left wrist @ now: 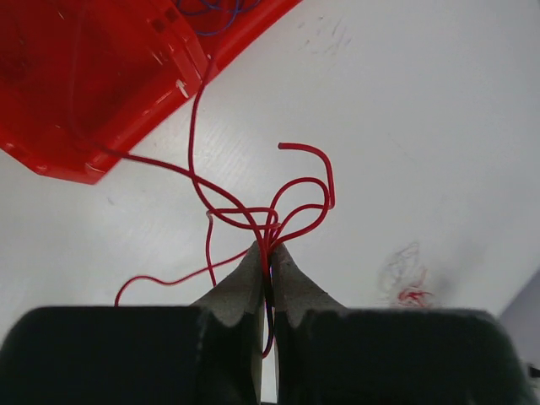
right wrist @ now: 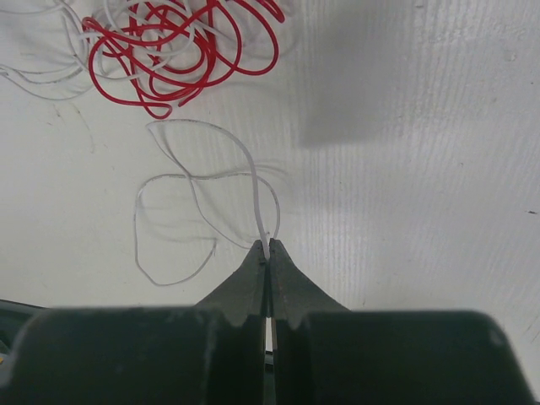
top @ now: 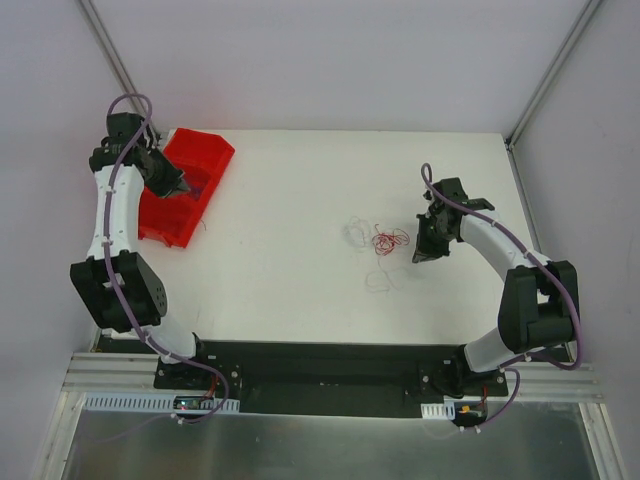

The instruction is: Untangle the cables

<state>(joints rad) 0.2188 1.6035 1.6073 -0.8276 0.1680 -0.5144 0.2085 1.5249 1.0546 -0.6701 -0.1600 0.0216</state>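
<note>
Top view: the white table carries a red bin at its far-left corner, hard against the left edge. The loose cables lie right of centre, well apart from the bin, with open tabletop between them. The left gripper hangs over the bin. The right gripper points down just right of the cables, and the table's right edge lies beyond its arm. At this range no wire shows in either gripper. Left wrist view: the left gripper is clenched on a red wire. The wire's loops fan out above the table, one strand trailing over the bin's rim. Bluish-purple strands lie inside the bin, and the main tangle appears small and distant at right. Right wrist view: the right gripper is clamped on a white wire, which curls in two loops on the table. The red tangle, interlaced with pale strands, sits just beyond, and bare surface extends to the right.
</note>
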